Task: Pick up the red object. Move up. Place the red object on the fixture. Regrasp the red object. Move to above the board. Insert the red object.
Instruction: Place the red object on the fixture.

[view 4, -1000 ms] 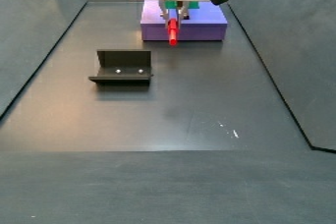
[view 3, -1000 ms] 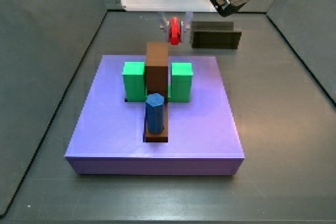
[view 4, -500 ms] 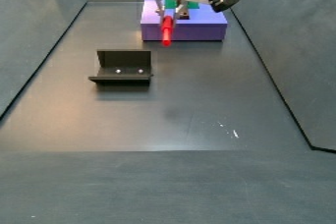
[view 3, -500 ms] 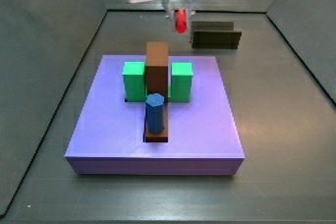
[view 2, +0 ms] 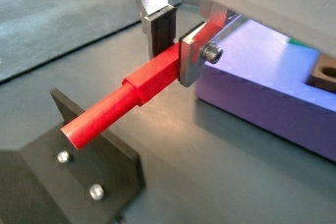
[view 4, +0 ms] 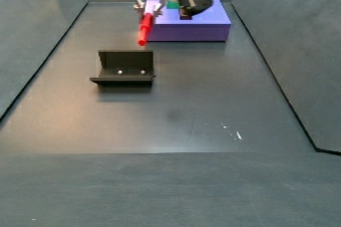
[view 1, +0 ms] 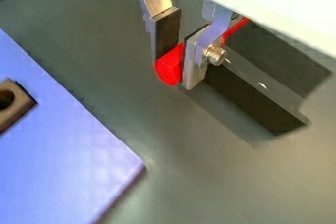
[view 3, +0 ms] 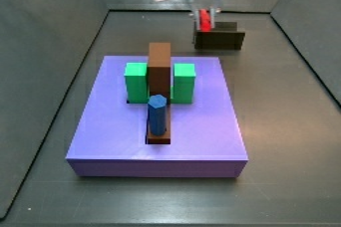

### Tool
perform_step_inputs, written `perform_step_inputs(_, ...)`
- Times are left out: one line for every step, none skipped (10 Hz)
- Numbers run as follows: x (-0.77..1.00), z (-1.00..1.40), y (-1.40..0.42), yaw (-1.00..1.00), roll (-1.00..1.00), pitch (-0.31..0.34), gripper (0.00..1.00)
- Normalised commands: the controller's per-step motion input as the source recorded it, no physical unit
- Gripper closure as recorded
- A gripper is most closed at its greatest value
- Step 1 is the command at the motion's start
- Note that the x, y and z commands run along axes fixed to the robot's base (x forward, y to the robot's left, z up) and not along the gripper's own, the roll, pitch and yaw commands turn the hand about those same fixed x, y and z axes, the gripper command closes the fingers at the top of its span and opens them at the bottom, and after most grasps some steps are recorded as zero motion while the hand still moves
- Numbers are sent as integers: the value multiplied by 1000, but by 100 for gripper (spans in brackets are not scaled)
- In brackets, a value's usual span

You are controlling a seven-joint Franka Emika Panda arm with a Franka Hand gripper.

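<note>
The gripper [view 2: 174,39] is clamping the red object [view 2: 121,101] between its two silver finger plates, and in both wrist views the dark pads are pressing against the sides of the peg near one end. In a wrist view the rest of the red object is projecting out from the fingers toward the fixture [view 2: 73,174], whose dark flat base plate with two screw heads is sitting just beyond the free tip of the peg. In a side view the gripper [view 4: 144,10] is hanging above the grey floor [view 4: 186,121], with the red object [view 4: 143,29] pointing down and slightly tilted, at about 1 o'clock from the fixture [view 4: 123,69] and clear of it. In a side view the red object [view 3: 205,19] is showing directly above the fixture [view 3: 220,40], at 12 o'clock from the board [view 3: 160,131]. The board is carrying two green blocks [view 3: 136,83], a brown bar [view 3: 160,72] lying between them, and an upright blue peg [view 3: 158,114] at the near end of the bar. Whether the peg is touching the fixture cannot be told.
</note>
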Motion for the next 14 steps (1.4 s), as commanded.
perform_step_inputs(694,140,80,-86,-1000,-14,100)
perform_step_inputs(651,146,160,-69,-1000,0,100)
perform_step_inputs(643,191,143,-77,-1000,20,100)
perform_step_inputs(649,214,143,-69,-1000,6,100)
perform_step_inputs(651,254,157,-49,-1000,0,100)
perform_step_inputs(577,266,260,0,-1000,0,100)
perform_step_inputs(537,214,263,0,-1000,0,100)
perform_step_inputs(446,177,311,0,-1000,0,100)
perform_step_inputs(446,186,326,0,-1000,0,100)
perform_step_inputs(406,123,334,0,-1000,14,100)
perform_step_inputs(246,63,414,0,-1000,0,100)
perform_step_inputs(109,14,460,0,-1000,0,100)
perform_step_inputs(0,-131,209,40,-1000,0,100)
perform_step_inputs(0,-234,189,54,-937,0,100)
